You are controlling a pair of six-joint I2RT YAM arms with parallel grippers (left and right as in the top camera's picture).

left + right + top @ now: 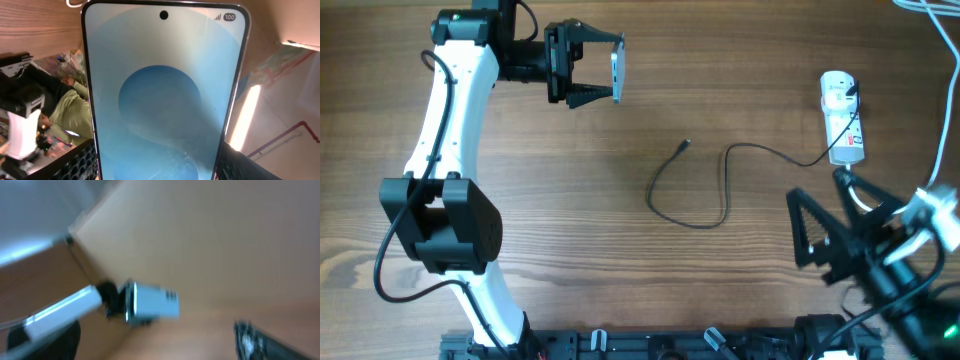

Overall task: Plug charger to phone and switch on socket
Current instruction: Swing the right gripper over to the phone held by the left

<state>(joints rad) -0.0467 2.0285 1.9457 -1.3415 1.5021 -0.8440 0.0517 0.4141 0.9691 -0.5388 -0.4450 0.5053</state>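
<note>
Wood-grain bench (570, 200) fills the overhead view, and two arms rise from its near edge, one on each side.

Nearest, at the right, the right tool (796, 228) hangs high over the wood. Its two dark fingers are spread wide with nothing between them. The right wrist view is too blurred to add more than a white block against brown wood.

Mid-bench lies one charger (726, 190), a thin black cable. Its small connector tip (687, 145) rests loose on the wood near the centre. From there the cable loops toward the near side, bends back and runs right toward the socket. Tip and phone are well apart.

Farther, at the right, sits one socket (842, 120), a white strip lying near to far, with a red mark toward its near end. One thick white cord (948, 90) trails along the right edge beyond it.

Farthest, at the left, the left tool (612, 70) pinches one phone (618, 62), held clear of the wood and seen edge-on from above. In the left wrist view the phone (165, 90) fills the picture, its blue screen lit, with a "100" badge at the upper corner.
</note>
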